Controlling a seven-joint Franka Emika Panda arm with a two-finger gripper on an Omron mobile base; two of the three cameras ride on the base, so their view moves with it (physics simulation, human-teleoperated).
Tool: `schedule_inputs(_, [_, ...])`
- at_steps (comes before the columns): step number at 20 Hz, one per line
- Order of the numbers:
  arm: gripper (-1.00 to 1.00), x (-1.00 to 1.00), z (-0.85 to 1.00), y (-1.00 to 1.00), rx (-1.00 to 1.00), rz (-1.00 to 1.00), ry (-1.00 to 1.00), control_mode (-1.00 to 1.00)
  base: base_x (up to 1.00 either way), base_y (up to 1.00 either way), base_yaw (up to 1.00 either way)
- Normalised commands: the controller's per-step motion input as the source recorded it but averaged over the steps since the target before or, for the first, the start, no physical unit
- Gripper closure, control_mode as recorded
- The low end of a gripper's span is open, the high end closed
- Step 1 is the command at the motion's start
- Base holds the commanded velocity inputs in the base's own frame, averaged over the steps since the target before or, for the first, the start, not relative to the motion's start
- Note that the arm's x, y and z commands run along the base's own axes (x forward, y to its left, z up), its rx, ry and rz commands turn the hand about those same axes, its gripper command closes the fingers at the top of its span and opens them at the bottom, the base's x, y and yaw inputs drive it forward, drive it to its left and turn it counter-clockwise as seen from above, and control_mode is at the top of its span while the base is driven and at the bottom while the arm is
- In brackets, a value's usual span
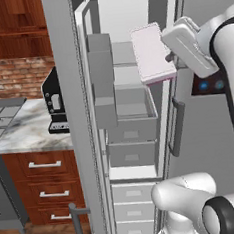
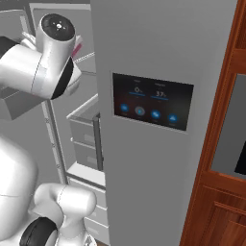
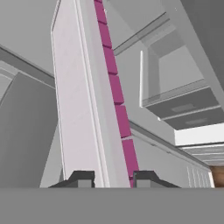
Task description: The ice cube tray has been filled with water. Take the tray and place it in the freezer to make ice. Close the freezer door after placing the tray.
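The gripper [image 3: 113,178] clamps a long edge of the ice cube tray [image 3: 89,100], one finger on each face. The tray's long axis runs from the fingers toward 12 o'clock in the hand view. Beyond it, the tray [image 1: 152,53] hangs at the open freezer [image 1: 129,95], above its upper drawer; insertion continues along that axis.

A black coffee machine [image 1: 55,103] stands on a marbled counter [image 1: 19,128] against a red brick wall [image 1: 15,77]. Below the counter are reddish wooden drawers [image 1: 44,183] with pale bar handles. The fridge's other door [image 2: 158,144] carries a dark touch panel [image 2: 151,101], with wooden cabinets [image 2: 223,158] just beside it
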Motion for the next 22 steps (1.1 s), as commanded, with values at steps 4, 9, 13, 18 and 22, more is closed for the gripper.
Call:
schedule_inputs(4, [1.00,0.31,0.02,0.00,0.00,0.00,0.00,-1.00,0.00,0.00,0.00])
schedule_inputs(9, [1.00,0.32,0.04,0.00,0.00,0.00,0.00,-1.00,0.00,0.00,0.00])
schedule_inputs(13, [1.00,0.44,0.00,0.00,0.00,0.00,0.02,-1.00,0.00,0.00,0.00])
schedule_inputs(18, [1.00,0.54,0.00,0.00,-0.02,0.00,0.00,-1.00,0.00,0.00,0.00])
schedule_inputs(22, [1.00,0.53,0.00,0.00,0.00,0.00,0.00,-1.00,0.00,0.00,0.00])
